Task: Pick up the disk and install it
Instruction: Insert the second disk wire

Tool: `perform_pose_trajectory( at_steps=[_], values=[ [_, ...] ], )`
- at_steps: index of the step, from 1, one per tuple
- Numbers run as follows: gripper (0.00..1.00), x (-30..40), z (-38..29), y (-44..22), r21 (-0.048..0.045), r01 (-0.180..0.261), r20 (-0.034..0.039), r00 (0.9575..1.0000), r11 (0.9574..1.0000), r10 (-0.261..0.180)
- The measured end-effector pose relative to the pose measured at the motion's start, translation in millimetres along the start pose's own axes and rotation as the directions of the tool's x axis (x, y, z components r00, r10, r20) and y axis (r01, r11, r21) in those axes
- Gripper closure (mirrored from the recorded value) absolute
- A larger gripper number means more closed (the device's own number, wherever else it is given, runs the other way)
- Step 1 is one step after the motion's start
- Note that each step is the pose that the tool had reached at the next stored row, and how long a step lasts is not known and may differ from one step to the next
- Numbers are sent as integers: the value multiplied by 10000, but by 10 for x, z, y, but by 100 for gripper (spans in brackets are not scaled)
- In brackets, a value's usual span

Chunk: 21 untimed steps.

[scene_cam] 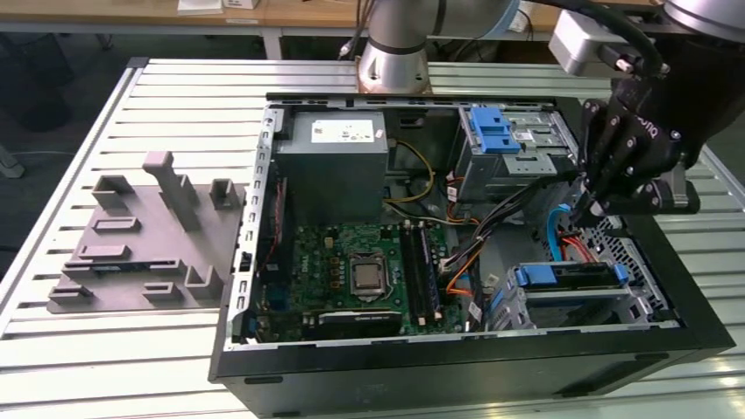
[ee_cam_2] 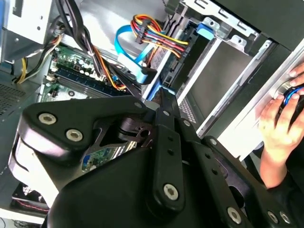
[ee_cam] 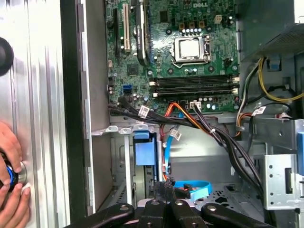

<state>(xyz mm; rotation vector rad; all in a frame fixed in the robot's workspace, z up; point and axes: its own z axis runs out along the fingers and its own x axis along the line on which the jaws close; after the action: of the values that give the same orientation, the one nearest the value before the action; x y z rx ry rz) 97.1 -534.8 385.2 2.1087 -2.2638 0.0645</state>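
Observation:
The disk [scene_cam: 568, 276], grey with blue plastic at its end, lies flat in the lower drive cage at the case's near corner on the exterior view's right. In the first wrist view its blue end [ee_cam: 145, 153] shows inside that bay. My gripper [scene_cam: 594, 208] hangs just above and behind this bay, over the blue data cable [scene_cam: 566, 229]. Its black fingers are pressed together with nothing between them in both wrist views [ee_cam: 165, 186] [ee_cam_2: 160, 97]. The tips sit close to a black connector and the blue cable [ee_cam: 194, 189].
The open computer case [scene_cam: 250, 262] holds a motherboard [scene_cam: 349, 271], a grey power-supply box [scene_cam: 338, 157] and an upper silver cage with a blue latch [scene_cam: 495, 131]. Loose cable bundles [ee_cam: 199, 121] cross the middle. A grey fixture plate [scene_cam: 134, 244] lies on the exterior view's left. A person's hand [ee_cam_2: 278, 121] rests beside the case.

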Motion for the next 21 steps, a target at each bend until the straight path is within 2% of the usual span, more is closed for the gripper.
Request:
perform_pose_trajectory(
  at_steps=[2,9,10,15,16,21],
  values=[
    [89,-25,-7,2,2,-1,-17,10000,10000,1],
    [89,-153,-21,-3,2,-1,-164,9999,10000,1],
    [82,-171,-22,-8,-3,-1,-177,9998,10000,1],
    [82,-258,-21,-11,-7,0,-238,9997,10000,0],
    [75,-272,-14,-10,-5,0,-259,9997,10000,-1],
    [75,-308,66,-8,7,-1,-443,9990,10000,2]
  ],
)
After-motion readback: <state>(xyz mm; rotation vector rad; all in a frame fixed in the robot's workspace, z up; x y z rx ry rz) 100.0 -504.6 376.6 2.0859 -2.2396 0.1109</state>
